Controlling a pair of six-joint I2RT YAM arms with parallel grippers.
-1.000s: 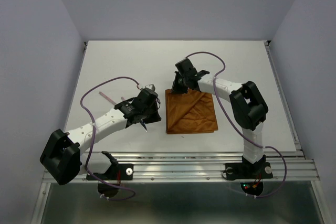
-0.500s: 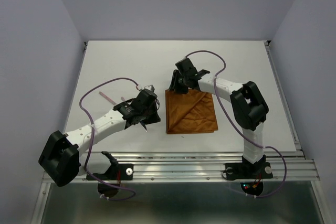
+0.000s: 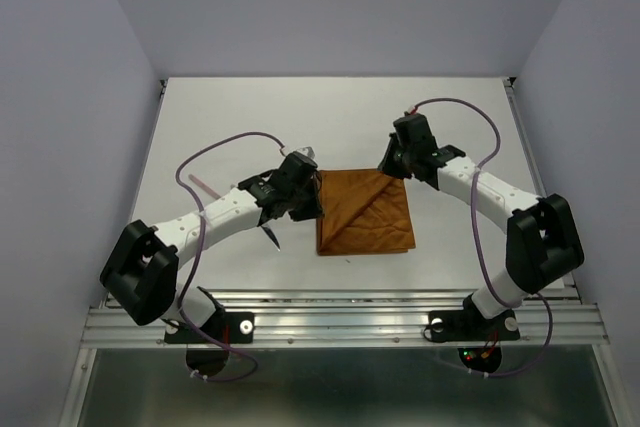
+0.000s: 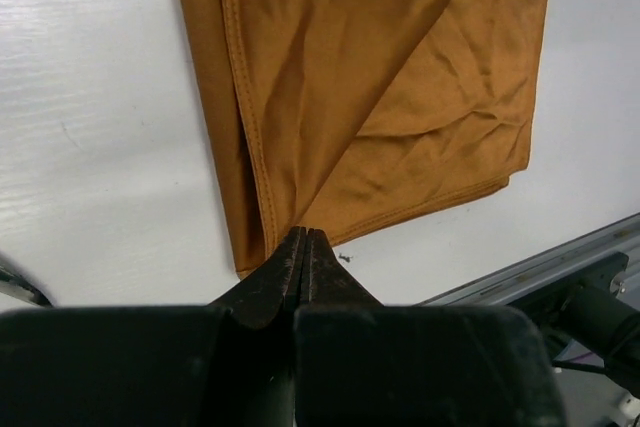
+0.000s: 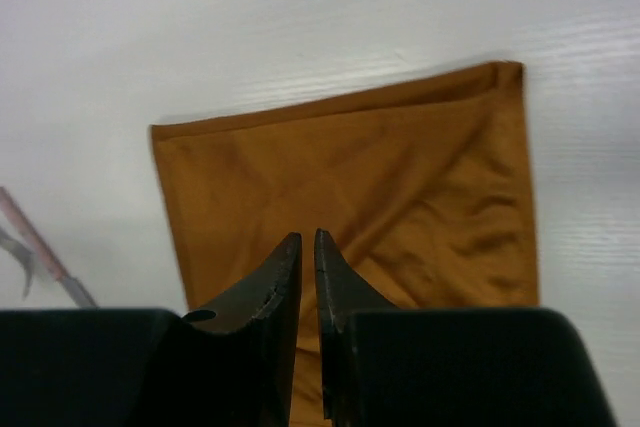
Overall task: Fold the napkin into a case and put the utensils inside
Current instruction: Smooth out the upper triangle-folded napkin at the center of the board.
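Observation:
The rust-orange napkin [image 3: 365,212] lies folded flat in a near-square at the table's middle, with diagonal creases and a doubled edge on its left [image 4: 380,77]. My left gripper [image 3: 316,203] is at that left edge, its jaws shut tip to tip [image 4: 305,234] well above the cloth, with nothing visible between them. My right gripper [image 3: 390,163] hovers by the napkin's far right corner, its jaws a narrow slit apart [image 5: 307,237] and empty over the cloth [image 5: 400,167]. One utensil with a dark pointed end [image 3: 271,238] lies under my left forearm.
A thin pink stick [image 3: 199,184] lies on the white table at the left, and shows at the left edge of the right wrist view [image 5: 38,250]. Purple cables loop over both arms. The metal rail [image 3: 340,319] runs along the near edge.
My left gripper moved right, over the napkin's left edge. My right gripper swung from the napkin's far left corner to its far right corner. The napkin lies as before.

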